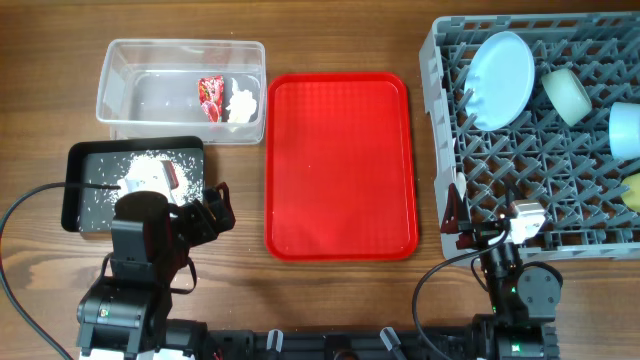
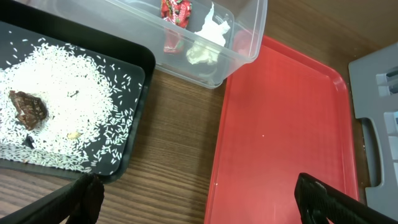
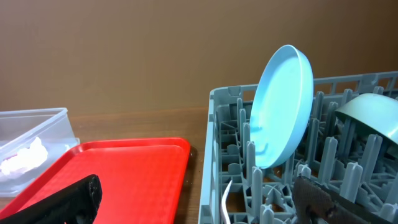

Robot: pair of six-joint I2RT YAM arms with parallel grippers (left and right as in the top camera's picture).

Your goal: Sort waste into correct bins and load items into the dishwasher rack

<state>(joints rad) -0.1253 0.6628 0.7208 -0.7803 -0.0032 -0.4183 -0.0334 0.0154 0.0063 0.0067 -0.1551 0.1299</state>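
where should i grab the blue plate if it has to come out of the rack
Take the plate by its upper rim, coming down from above. It stands on edge, leaning a little, with its lower part sunk among the pegs of the rack, so only the top is free. The right fingers would close across the thin rim, one on each face.

Readable text, labels, brands, numbers, signs: none in any view. One item carries printing: the red snack wrapper (image 2: 176, 10), lying in the clear tub (image 2: 252, 37), shows white marks on its red face. These are too small and too crumpled to read from the overhead or the left wrist camera.
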